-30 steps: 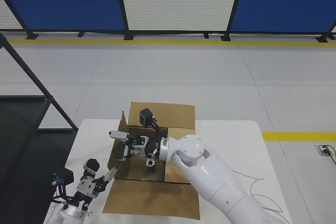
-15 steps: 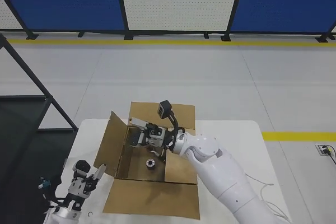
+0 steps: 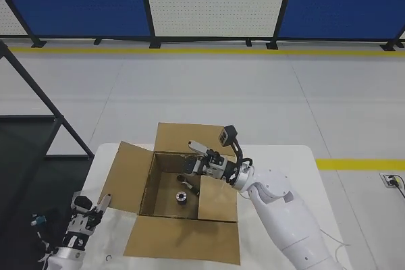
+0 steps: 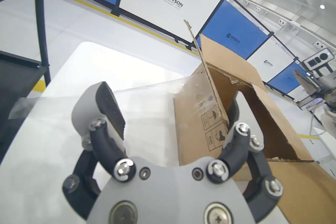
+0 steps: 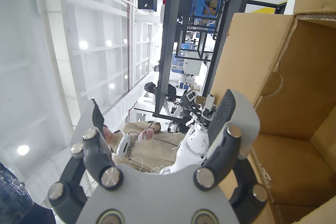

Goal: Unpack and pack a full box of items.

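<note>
While your right end effector [image 3: 191,159] hangs over the far part of the open box [image 3: 182,237], its fingers are spread with nothing between them. Below it, on the box floor, sit a small metal ring [image 3: 181,198] and, nearer the end effector, a thin dark item [image 3: 187,182] too small to make out. A cardboard wall [image 5: 286,93] rises just beside one fingertip in the right wrist view, and a side flap [image 3: 217,197] of the box stands close on the arm's side.

Your left end effector [image 4: 170,109] is also spread and empty, low over the white tabletop [image 4: 110,70] outside the box. The raised outer flap [image 4: 210,83] stands between it and the box's inside — the flap's edge runs down right beside one finger [image 4: 236,109], and you cannot tell whether they touch. Beyond that end effector, well apart from it on the side away from the box, stands a black rack [image 4: 39,12] on the floor.
</note>
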Robot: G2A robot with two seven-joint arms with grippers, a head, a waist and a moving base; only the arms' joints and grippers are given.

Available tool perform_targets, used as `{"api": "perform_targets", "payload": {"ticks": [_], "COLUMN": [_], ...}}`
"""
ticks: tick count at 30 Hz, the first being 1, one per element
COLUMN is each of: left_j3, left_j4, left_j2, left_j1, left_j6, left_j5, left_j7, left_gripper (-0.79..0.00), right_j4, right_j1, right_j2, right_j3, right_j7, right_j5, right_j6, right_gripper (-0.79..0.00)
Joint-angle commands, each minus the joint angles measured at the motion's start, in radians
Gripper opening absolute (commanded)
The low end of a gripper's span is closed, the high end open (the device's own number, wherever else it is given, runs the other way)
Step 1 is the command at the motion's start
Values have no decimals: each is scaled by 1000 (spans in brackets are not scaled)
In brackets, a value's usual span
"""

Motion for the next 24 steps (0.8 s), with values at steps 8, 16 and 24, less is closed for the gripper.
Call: {"api": "perform_targets", "payload": {"ticks": [8,16,24], "left_j3": [11,29,36], "left_j4": [63,96,117], "left_j2": [-3,-4,-5], "left_j1": [-11,-23,-32], "left_j6": [10,14,14], "left_j5": [18,54,75], "left_j7": [-50,-95,-120], "left_gripper": [0,0,0], "right_j4": [-22,-40,-63], "right_j1": [-18,-33,-50], "right_j2": [9,16,24], "right_j3": [16,33,45], "right_j7": [-1,-7,-14], "right_j5": [-1,0,-1], "right_j6": [16,13,18], "right_gripper": [0,0,0]}}
